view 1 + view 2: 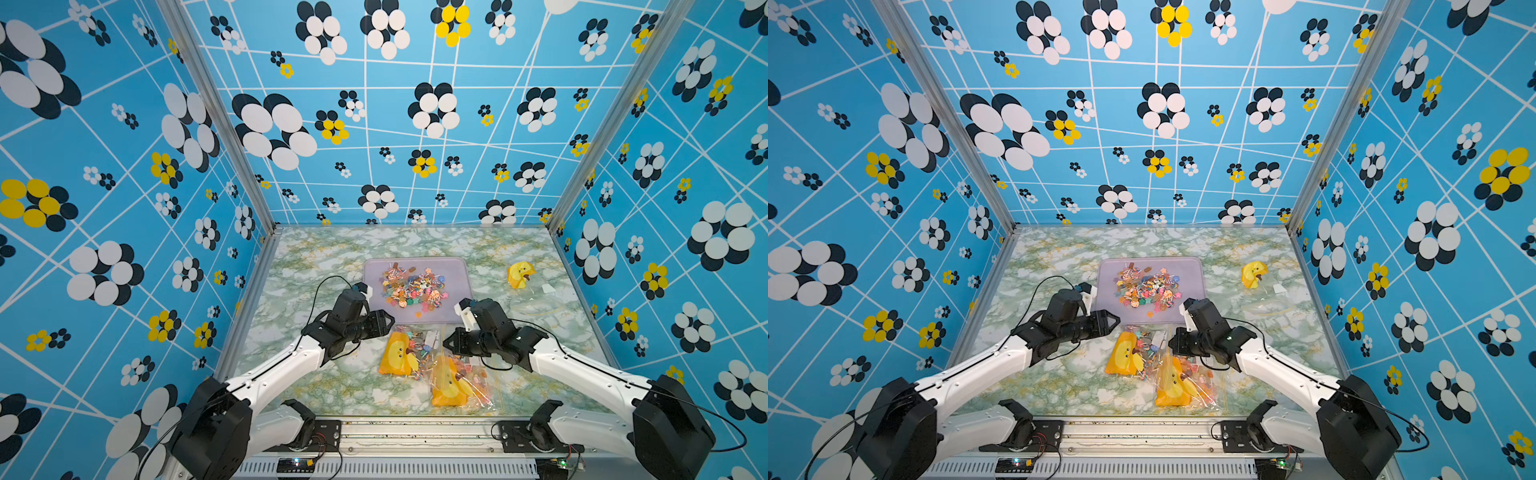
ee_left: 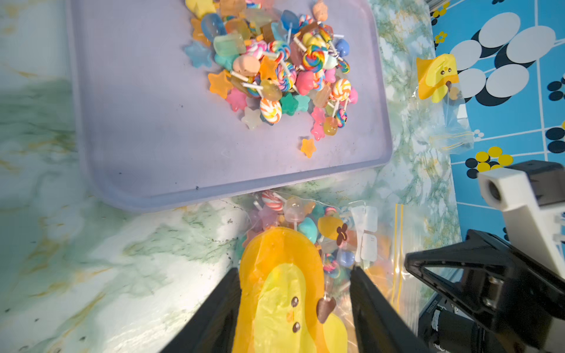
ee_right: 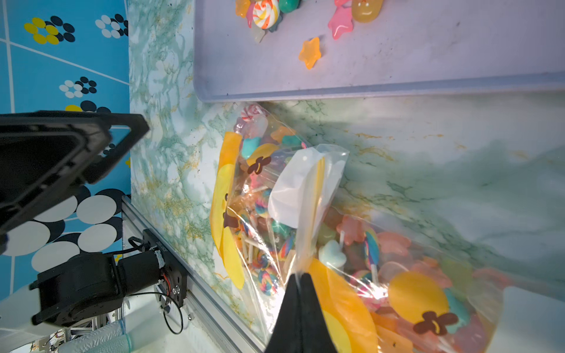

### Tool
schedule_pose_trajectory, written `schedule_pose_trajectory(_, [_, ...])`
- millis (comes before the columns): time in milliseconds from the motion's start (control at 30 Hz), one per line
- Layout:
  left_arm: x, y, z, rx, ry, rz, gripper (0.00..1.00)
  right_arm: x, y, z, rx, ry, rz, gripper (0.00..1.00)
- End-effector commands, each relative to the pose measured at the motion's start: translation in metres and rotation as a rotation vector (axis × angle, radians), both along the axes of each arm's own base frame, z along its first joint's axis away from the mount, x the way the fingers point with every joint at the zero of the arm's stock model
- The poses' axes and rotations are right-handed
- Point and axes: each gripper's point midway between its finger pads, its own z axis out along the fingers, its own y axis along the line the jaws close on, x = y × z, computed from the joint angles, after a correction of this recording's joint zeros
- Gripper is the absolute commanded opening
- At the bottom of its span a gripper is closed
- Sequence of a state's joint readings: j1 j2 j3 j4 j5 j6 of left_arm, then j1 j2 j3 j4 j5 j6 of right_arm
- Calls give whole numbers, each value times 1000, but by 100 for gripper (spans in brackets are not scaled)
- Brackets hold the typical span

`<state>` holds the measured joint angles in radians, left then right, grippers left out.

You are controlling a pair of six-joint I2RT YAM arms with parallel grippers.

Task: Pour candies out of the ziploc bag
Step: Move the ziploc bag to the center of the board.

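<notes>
Left wrist view: the left gripper [image 2: 293, 272] is released, its two black jaws standing apart on either side of the orange-and-yellow duck print of the ziploc bag [image 2: 275, 305]. Whether the jaws touch the plastic cannot be told.

That bag lies flat on the green marbled table [image 1: 316, 257], just beside the near edge of a lilac tray [image 2: 146, 122]. It holds swirl lollipops and pastel sweets [image 2: 305, 226].

The right gripper [image 3: 301, 276] is clenched. In the right wrist view its jaws meet on a fold of clear film raised off the table. The fold carries a white label and a yellow zip line, and appears to be the mouth edge of the same ziploc bag.

A second bag [image 1: 453, 384], also duck-printed and full of sweets, lies nearer and to the right, touching the first.

Most of the candies [image 2: 284, 70] sit heaped in the middle of the tray: rainbow lollipops on pale sticks, with stars and hearts in pink, orange, green and blue. One orange star [image 2: 308, 147] lies apart from the heap, toward the tray's near edge.

A third bag [image 1: 519, 275] lies crumpled on the table, well to the right of the tray.
</notes>
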<state>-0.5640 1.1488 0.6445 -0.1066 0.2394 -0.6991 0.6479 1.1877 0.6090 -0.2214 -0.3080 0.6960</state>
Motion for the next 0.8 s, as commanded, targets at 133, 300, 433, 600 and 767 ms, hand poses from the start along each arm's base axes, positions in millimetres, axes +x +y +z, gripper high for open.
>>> schedule_pose_trajectory(133, [-19, -19, 9, 103, -49, -101, 59, 5, -6, 1, -37, -22, -31, 24])
schedule_pose_trajectory(300, [-25, -34, 7, 64, -51, -138, 56, 0, -16, 6, -60, -44, -39, 30])
schedule_pose_trajectory(433, [-34, -52, 12, 66, -76, -208, 56, -3, -32, 9, -122, -72, -58, 38])
schedule_pose_trajectory(600, [-47, -74, 10, 72, -75, -281, 56, -6, -55, 11, -187, -114, -110, 41])
schedule_pose_trajectory(767, [-61, -100, 8, 107, -82, -354, 57, -12, -67, 7, -224, -111, -129, 37])
